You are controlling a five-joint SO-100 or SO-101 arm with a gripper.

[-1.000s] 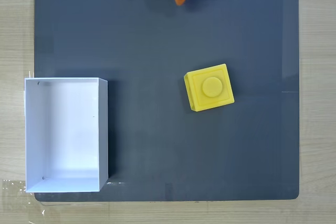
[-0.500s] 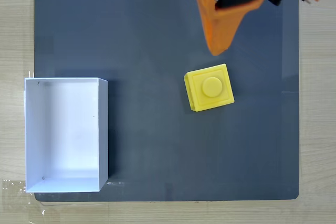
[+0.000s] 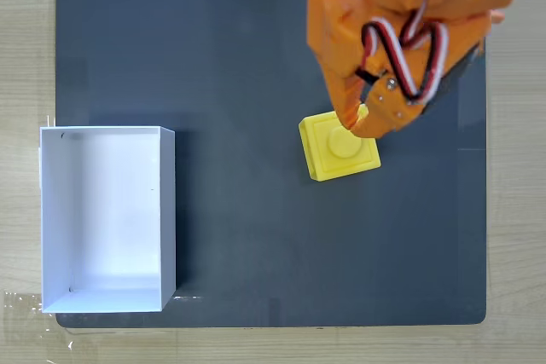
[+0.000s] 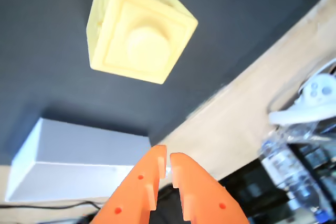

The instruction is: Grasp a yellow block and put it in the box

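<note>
The yellow block (image 3: 334, 159) lies stud-up on the dark mat, right of centre in the fixed view. My orange gripper (image 3: 368, 124) hangs over its upper right edge and hides part of the stud. In the wrist view the block (image 4: 139, 30) sits at the top, apart from my gripper (image 4: 168, 156), whose two orange fingers stand almost together with nothing between them. The white box (image 3: 167, 210) stands open and empty at the mat's left edge, well away from the block; in the wrist view the box (image 4: 79, 166) shows at lower left.
A dark grey mat (image 3: 239, 57) covers the wooden table (image 3: 516, 210). In the wrist view a plastic bottle (image 4: 294, 177) and a white controller-like object (image 4: 315, 95) lie beyond the table edge.
The arm has come down from the top edge of the fixed view and now overlaps the block's upper edge. Block and box have not moved.
</note>
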